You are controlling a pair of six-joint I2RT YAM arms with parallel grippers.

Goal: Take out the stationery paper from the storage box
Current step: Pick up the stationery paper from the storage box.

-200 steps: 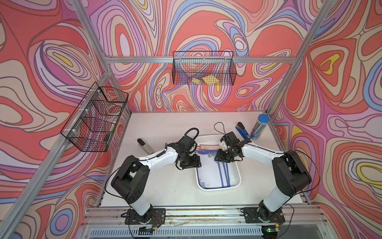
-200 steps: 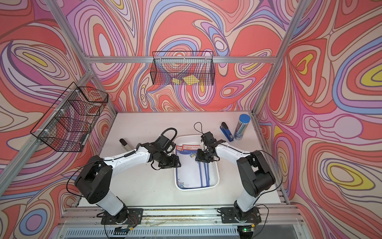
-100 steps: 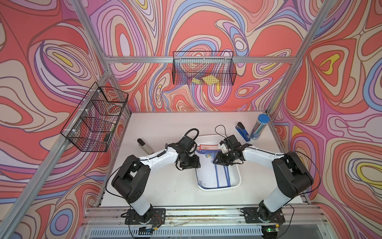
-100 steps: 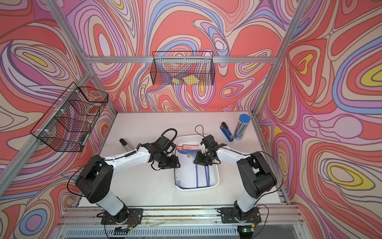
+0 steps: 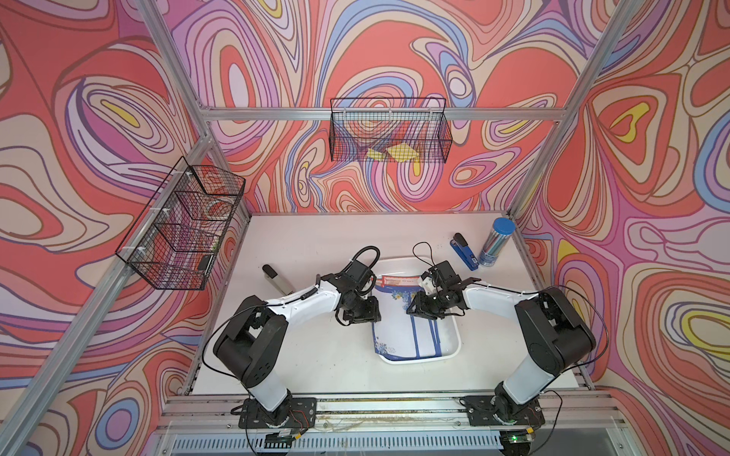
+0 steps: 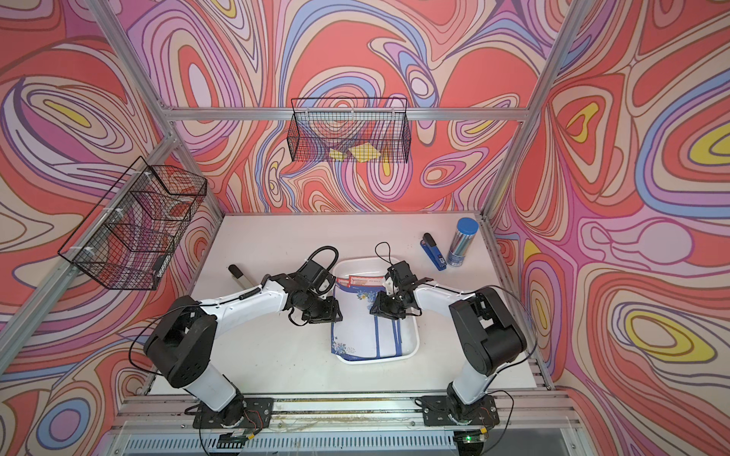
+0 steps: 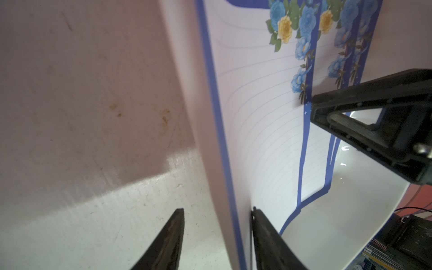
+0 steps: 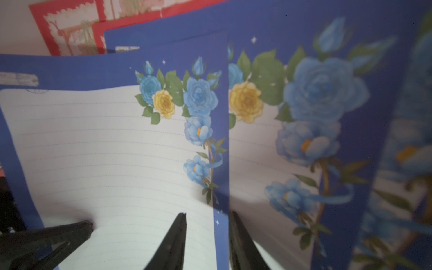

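Blue stapler (image 5: 464, 252) & pencil tube (image 5: 493, 243) are standing near the storage box (image 5: 454, 343) on the tabletop (image 5: 316, 237). Stationery paper (image 5: 399, 327) is lying inside, w/ both pincers straddling opposite sheet edges: left pincer (image 7: 217, 233) spread, right pincer (image 8: 208, 236) spread, neither pinching yet.

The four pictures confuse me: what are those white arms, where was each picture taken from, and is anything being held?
They are two robot arms, the left arm and the right arm, each ending in a two-fingered gripper. Both top views look down from one camera head above the table. The two close-ups come from cameras on the arms' wrists.

On the table sits the storage box, a white tray holding the stationery paper. Beyond it are a blue stapler and a tube with a blue lid.

The left gripper and the right gripper each straddle a raised edge of a blue-bordered sheet. Their jaws show gaps, so nothing looks firmly held.
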